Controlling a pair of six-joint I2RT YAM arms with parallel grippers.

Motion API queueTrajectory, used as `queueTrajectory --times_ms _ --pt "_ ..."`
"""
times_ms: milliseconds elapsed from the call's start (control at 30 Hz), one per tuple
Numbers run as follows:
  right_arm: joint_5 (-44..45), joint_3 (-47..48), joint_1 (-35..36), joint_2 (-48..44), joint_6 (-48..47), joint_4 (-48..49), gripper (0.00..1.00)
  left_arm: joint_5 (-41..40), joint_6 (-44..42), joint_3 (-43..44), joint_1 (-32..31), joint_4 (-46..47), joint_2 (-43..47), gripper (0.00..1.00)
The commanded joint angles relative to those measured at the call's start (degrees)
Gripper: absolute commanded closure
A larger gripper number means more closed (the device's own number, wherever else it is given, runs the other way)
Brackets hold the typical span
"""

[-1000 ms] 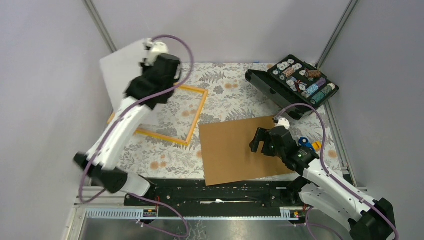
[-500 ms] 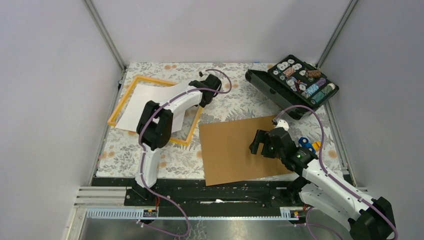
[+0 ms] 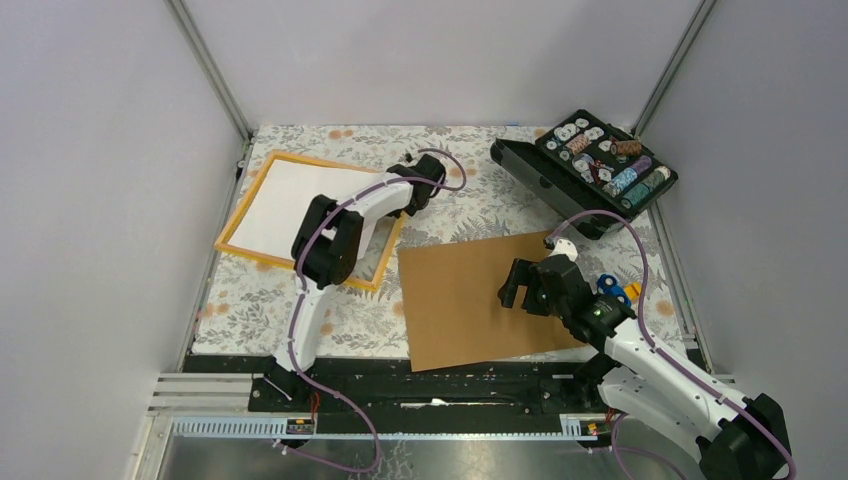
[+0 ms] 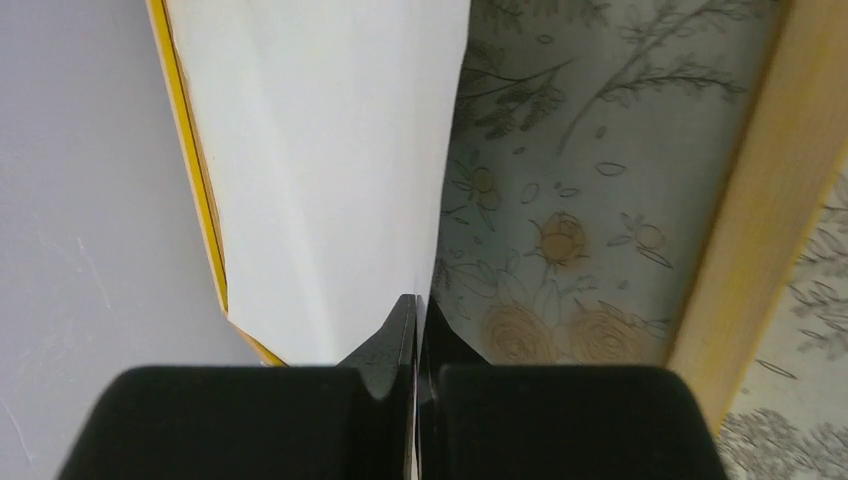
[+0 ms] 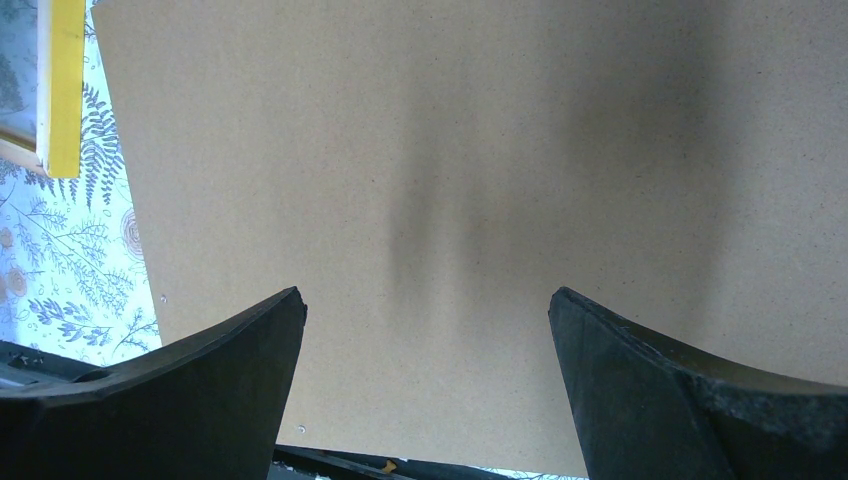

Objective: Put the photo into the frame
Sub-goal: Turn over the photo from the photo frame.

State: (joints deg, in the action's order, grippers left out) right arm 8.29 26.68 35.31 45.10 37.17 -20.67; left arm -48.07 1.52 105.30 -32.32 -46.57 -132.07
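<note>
A plain brown backing board lies on the floral cloth at centre right. It fills the right wrist view (image 5: 450,180). My right gripper (image 3: 515,283) hangs open and empty just over it (image 5: 425,295). The thin orange-yellow frame (image 3: 255,255) lies at the back left, with a white sheet (image 3: 285,205), the photo, only partly inside it. My left gripper (image 3: 405,200) is at the frame's right side, shut on that sheet's edge (image 4: 416,300). The left wrist view shows the white sheet (image 4: 320,170) and a frame bar (image 4: 770,190).
An open black case (image 3: 585,170) of small round parts stands at the back right. A small blue and yellow object (image 3: 612,290) lies right of the brown board, by my right wrist. Grey walls close in on three sides. A frame corner (image 5: 60,90) shows in the right wrist view.
My left arm swung the white sheet from raised at the back left down into the frame, where its right edge is still held up. The right arm and the brown board have not moved.
</note>
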Motion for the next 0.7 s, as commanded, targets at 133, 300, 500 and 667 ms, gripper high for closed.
queueTrajectory --times_ms 133,300,500,667 --pt "-0.2 -0.4 0.4 -0.7 -0.5 1.4 0.00 -1.9 -2.3 1.4 2.9 2.8 1.3 1.00" --pt "-0.4 -0.4 0.4 -0.7 -0.4 1.4 0.00 -1.3 -1.7 2.8 2.9 3.2 0.7 1.00" --pt "-0.5 -0.7 0.4 -1.3 -0.3 1.5 0.00 -0.5 -1.6 3.8 2.9 2.1 0.2 1.00" --pt "-0.7 -0.7 0.4 -1.1 -0.3 1.5 0.00 -0.5 -0.2 3.8 2.9 1.4 0.1 0.95"
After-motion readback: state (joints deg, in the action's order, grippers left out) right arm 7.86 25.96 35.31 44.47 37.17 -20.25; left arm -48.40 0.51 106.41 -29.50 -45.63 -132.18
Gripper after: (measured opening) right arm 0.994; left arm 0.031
